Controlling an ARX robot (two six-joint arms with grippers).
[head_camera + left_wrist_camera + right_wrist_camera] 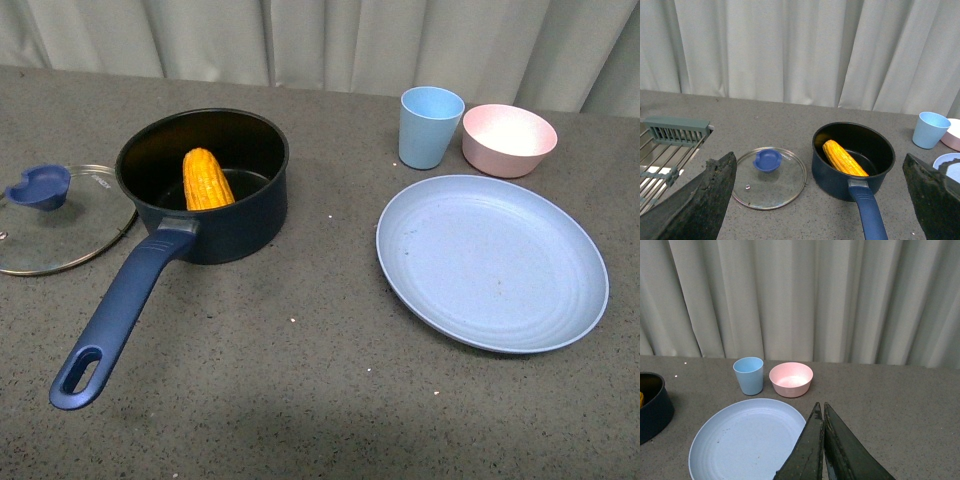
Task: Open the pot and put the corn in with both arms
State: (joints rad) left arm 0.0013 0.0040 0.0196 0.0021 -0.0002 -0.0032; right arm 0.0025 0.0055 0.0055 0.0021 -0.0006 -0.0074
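Observation:
The navy-blue pot [215, 215] stands open at the left of the table, its long handle [118, 320] pointing toward me. The yellow-orange corn [206, 180] lies inside it, leaning on the pot's wall. The glass lid with its blue knob [40, 187] lies flat on the table left of the pot. Neither arm shows in the front view. In the left wrist view the pot [840, 177], corn [844, 158] and lid [769, 177] lie ahead of my left gripper [822, 200], which is open and empty. My right gripper [822, 415] is shut and empty, above the plate's edge.
A large light-blue plate [492, 262] lies at the right, with a light-blue cup [430, 126] and a small pink bowl [508, 139] behind it. A grey wire rack [670, 145] stands left of the lid in the left wrist view. Curtains hang behind the table.

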